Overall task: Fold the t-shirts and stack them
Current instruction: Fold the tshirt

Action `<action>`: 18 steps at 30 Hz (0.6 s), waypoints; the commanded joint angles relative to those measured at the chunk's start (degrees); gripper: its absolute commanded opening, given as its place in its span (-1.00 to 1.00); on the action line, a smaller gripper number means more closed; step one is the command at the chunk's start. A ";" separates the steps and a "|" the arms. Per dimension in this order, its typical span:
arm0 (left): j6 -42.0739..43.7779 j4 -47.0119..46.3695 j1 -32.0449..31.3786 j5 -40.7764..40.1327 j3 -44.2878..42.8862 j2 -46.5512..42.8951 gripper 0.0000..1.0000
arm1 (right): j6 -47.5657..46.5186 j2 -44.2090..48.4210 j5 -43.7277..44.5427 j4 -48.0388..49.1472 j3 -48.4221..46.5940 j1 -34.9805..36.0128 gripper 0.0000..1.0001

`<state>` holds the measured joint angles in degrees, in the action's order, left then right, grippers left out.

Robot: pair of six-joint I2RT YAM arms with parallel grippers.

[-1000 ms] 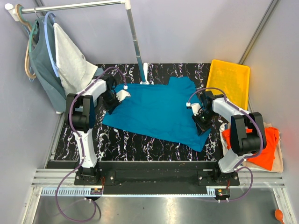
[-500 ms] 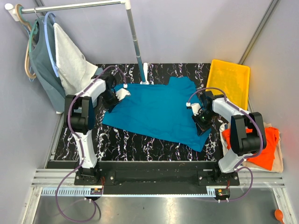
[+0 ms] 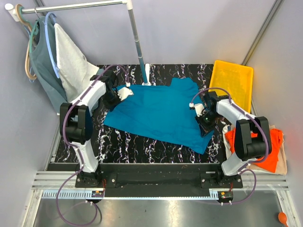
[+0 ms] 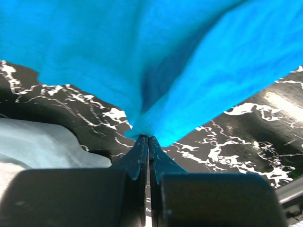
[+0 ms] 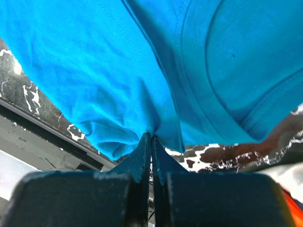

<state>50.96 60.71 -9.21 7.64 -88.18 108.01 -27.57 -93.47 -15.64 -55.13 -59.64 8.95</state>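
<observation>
Left and right jaws each clamp the teal t-shirt (image 3: 156,111), which lies lengthwise left-to-right, collar (image 5: 194,80) rightward.

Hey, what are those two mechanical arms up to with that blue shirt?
Two robot arms are handling a teal-blue t-shirt spread on the black marbled table. The left end effector is pinched shut on the shirt's far-left edge, and the right end effector is pinched shut on its right edge. The shirt lies mostly flat and is not yet folded. An orange t-shirt rests on a cream t-shirt beside the table's right edge.
</observation>
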 commanded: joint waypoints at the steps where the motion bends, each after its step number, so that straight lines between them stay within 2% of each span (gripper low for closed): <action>1: -0.95 0.46 -0.46 -1.31 1.69 -4.29 -1.00 | 0.06 4.43 1.31 -2.08 -2.68 -0.25 -1.00; 13: -2.62 -1.03 -0.46 -5.52 6.70 -12.55 -1.00 | 1.03 11.90 3.77 -6.74 -7.94 -0.25 -1.00; 18: -2.97 -2.79 -0.37 -7.46 6.53 -13.26 -1.00 | 0.94 12.44 5.79 -7.44 -11.02 -0.25 -1.00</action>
<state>48.97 60.29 -9.76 3.16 -81.84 96.90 -27.11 -82.74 -12.69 -60.88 -66.65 8.93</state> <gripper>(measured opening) 0.005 0.010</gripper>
